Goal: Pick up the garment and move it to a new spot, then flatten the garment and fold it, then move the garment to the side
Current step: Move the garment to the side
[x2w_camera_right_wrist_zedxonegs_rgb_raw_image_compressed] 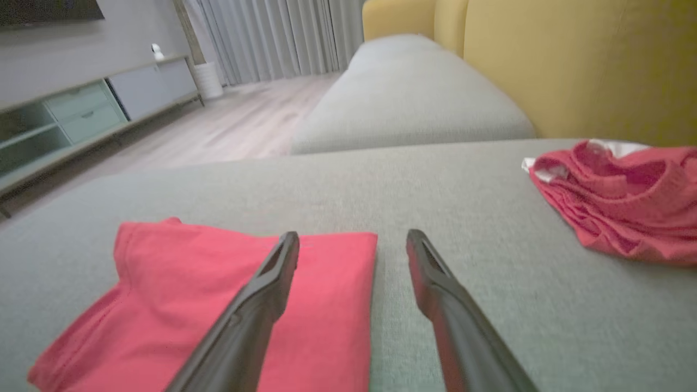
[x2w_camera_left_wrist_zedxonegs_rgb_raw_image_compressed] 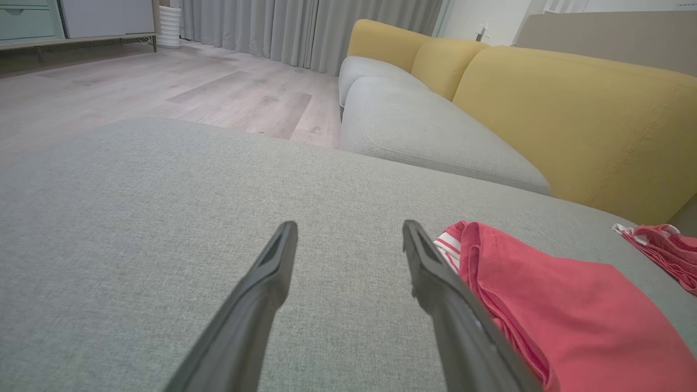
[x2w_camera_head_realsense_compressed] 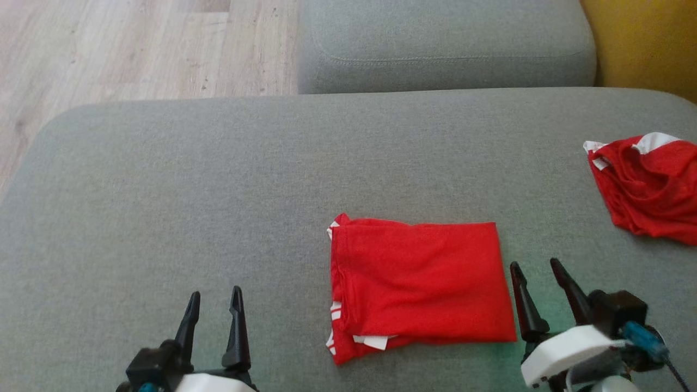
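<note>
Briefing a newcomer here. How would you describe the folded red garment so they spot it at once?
On the wide grey cushion, look near its front edge, just left of the right hand. The folded garment lies flat and rectangular; the other red garment is crumpled.

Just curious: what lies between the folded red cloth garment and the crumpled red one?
Nothing: in the head view, bare grey fabric cushion runs from the folded red garment to the crumpled red-and-white garment.
</note>
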Motion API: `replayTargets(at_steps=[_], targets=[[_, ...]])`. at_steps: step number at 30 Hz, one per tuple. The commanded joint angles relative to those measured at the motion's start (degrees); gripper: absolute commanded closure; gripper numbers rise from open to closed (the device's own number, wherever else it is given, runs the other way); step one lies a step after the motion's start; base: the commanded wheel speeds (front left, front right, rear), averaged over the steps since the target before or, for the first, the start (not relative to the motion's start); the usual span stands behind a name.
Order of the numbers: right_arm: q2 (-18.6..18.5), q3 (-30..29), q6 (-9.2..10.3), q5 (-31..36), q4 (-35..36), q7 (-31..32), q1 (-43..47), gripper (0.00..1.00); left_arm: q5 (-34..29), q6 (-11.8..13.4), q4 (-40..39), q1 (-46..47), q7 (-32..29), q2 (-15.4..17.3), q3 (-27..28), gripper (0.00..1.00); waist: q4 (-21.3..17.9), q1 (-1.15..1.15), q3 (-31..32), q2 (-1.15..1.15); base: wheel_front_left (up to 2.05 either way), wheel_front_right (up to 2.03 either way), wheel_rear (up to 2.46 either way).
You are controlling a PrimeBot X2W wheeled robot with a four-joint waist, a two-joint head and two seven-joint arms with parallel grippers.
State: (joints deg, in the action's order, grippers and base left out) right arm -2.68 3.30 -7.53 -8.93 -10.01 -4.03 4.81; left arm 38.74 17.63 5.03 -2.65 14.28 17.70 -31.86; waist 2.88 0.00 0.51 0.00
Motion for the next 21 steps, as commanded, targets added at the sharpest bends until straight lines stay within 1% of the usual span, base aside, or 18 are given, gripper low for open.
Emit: replayTargets(at_steps=[1, 2, 7, 8, 13, 17, 18, 19, 20, 21], targets=[[-0.2, 0.8, 0.04, 0.1, 1.1, 1.5, -3.5, 0.0, -0.8, 0.1, -2.0, 2.3, 0.5, 0.3, 1.8, 0.0, 0.2, 0.0, -0.3, 0.0, 0.0, 0.0, 0.0], [-0.2, 0.1, 0.04, 0.9, -0.4, 4.6, -4.9, 0.0, -0.9, 0.1, -2.1, 2.7, 0.5, 0.3, 1.6, 0.0, 0.6, 0.0, -1.0, 0.0, 0.0, 0.0, 0.0], [-0.2, -1.3, 0.04, 1.5, -5.3, 10.8, -9.4, 0.0, -1.0, -0.5, -1.6, 3.8, 0.5, -0.1, 1.5, 0.0, 2.3, 0.0, -3.1, 0.0, 0.0, 0.0, 0.0], [-0.2, -1.3, 0.04, 1.5, -5.3, 10.8, -9.4, 0.0, -1.0, -0.5, -1.6, 3.8, 0.5, -0.1, 1.5, 0.0, 2.3, 0.0, -3.1, 0.0, 0.0, 0.0, 0.0], [-0.2, -1.6, 0.04, 1.0, -10.7, 15.4, -12.7, 0.0, -1.4, -0.8, -1.0, 4.7, 0.5, -0.8, 1.2, 0.0, 4.4, 0.0, -5.3, 0.0, 0.0, 0.0, 0.0], [-0.2, -0.9, 0.04, 0.9, -13.6, 18.3, -13.5, 0.0, -1.7, -1.1, -0.5, 5.2, 0.6, -1.2, 1.4, 0.0, 5.6, 0.0, -6.6, 0.0, 0.0, 0.0, 0.0], [-0.2, -0.7, 0.04, 0.9, -13.9, 18.9, -13.6, 0.31, -1.7, -1.2, -0.3, 5.3, 0.6, -1.2, 1.5, 0.0, 5.7, 0.0, -6.8, 0.0, 0.0, 0.0, 0.0], [-0.2, -0.6, 0.04, 0.9, -14.0, 19.3, -13.7, 0.56, -1.8, -1.3, -0.3, 5.3, 0.6, -1.3, 1.6, 0.0, 5.8, 0.0, -7.0, 0.0, 0.0, 0.0, 0.0], [-0.2, -0.5, 0.04, 0.9, -14.0, 19.6, -13.8, 0.73, -1.9, -1.3, -0.2, 5.3, 0.6, -1.4, 1.7, 0.0, 5.8, 0.0, -7.1, 0.0, 0.0, 0.0, 0.0], [-0.2, -0.4, 0.04, 1.0, -14.1, 19.9, -13.9, 0.86, -2.0, -1.4, -0.2, 5.3, 0.6, -1.5, 1.8, 0.0, 5.6, 0.0, -7.2, 0.0, 0.0, 0.0, 0.0]])
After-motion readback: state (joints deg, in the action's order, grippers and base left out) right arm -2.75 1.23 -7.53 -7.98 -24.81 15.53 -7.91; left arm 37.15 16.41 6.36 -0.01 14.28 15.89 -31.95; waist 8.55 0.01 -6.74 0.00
